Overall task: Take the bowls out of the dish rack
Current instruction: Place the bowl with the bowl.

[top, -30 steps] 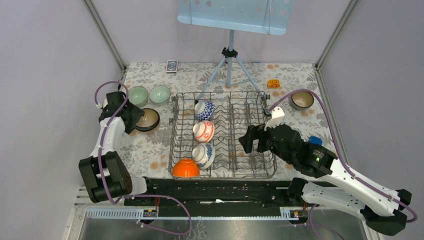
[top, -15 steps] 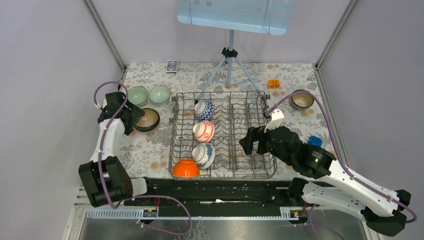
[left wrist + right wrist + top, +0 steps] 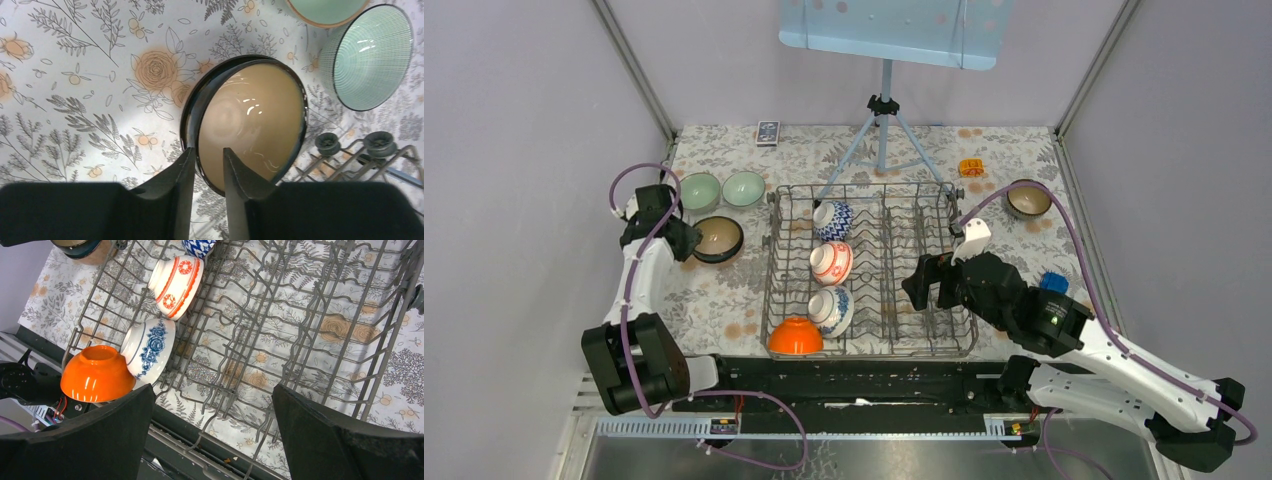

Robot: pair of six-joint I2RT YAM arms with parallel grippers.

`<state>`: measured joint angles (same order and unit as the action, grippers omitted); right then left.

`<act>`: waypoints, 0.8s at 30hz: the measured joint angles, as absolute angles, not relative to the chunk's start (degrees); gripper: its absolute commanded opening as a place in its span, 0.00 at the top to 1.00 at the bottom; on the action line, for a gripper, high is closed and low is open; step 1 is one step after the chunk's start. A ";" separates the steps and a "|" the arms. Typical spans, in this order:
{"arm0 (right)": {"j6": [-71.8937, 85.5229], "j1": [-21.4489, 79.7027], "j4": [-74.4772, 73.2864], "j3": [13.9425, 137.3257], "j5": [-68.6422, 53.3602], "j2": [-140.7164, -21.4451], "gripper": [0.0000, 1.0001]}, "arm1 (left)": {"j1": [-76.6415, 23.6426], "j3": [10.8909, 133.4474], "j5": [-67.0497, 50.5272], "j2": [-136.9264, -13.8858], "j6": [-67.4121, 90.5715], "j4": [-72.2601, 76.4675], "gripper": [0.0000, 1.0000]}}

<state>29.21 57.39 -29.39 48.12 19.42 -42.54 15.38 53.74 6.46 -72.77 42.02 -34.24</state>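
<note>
Left gripper (image 3: 208, 150) has its fingers pulled nearly together right over the near rim of the brown bowl (image 3: 250, 120), bottom centre of the wrist view. Honestly can't tell if it's pinching it. That bowl sits on the tablecloth (image 3: 75, 100), left of the rack (image 3: 904, 270). Right gripper (image 3: 212, 390) is spread wide, holding nothing, over the rack's right side. The orange bowl (image 3: 97, 372) and three patterned bowls (image 3: 832, 262) line the rack's left column.
</note>
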 measured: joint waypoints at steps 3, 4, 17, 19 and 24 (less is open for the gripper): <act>29.21 57.39 -29.36 47.75 19.44 -42.41 0.05 | 15.38 53.10 6.74 -73.12 42.04 -34.04 0.81; 29.21 57.39 -29.39 47.59 19.46 -42.41 0.05 | 15.38 52.84 6.87 -73.12 42.11 -34.04 0.82; 29.21 57.39 -29.39 47.37 19.44 -42.65 0.05 | 15.33 50.85 7.38 -73.36 42.09 -32.86 0.93; 29.21 57.39 -29.41 47.37 19.44 -42.65 0.05 | 15.33 50.65 7.38 -73.36 42.09 -32.67 0.93; 29.26 57.39 -29.39 47.37 19.44 -42.65 0.05 | 15.33 50.39 7.38 -73.82 42.09 -32.38 0.81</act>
